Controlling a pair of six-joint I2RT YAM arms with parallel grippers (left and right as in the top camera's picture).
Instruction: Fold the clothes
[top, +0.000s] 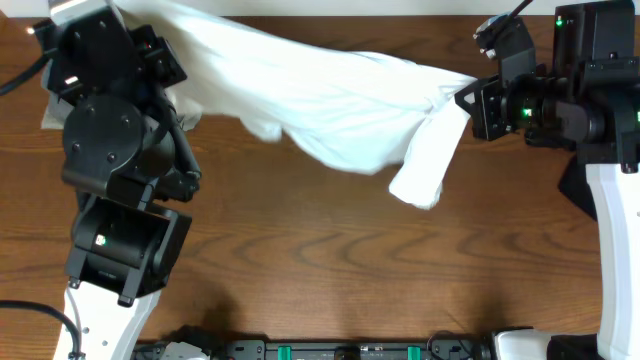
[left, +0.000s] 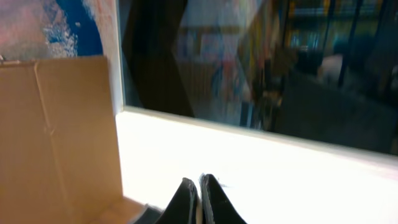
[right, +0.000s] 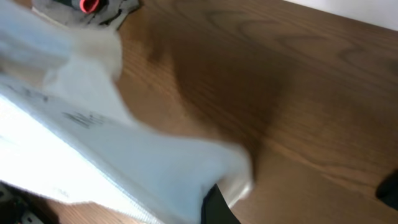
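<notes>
Soft white T-shirt, wrinkled, stretched above dark wood-grain bench. R gripper clenched on bunched end, L gripper clenched on opp. end; one flap droops.

My overhead camera looks straight down on the wooden table, my left arm at the left, my right arm at the right. My left wrist camera faces level, away from the table, past my left gripper to a cardboard box and a dark window. My right wrist camera sits close over the white T-shirt, slanting down across the wood. It shares shirt and table with the overhead view.
</notes>
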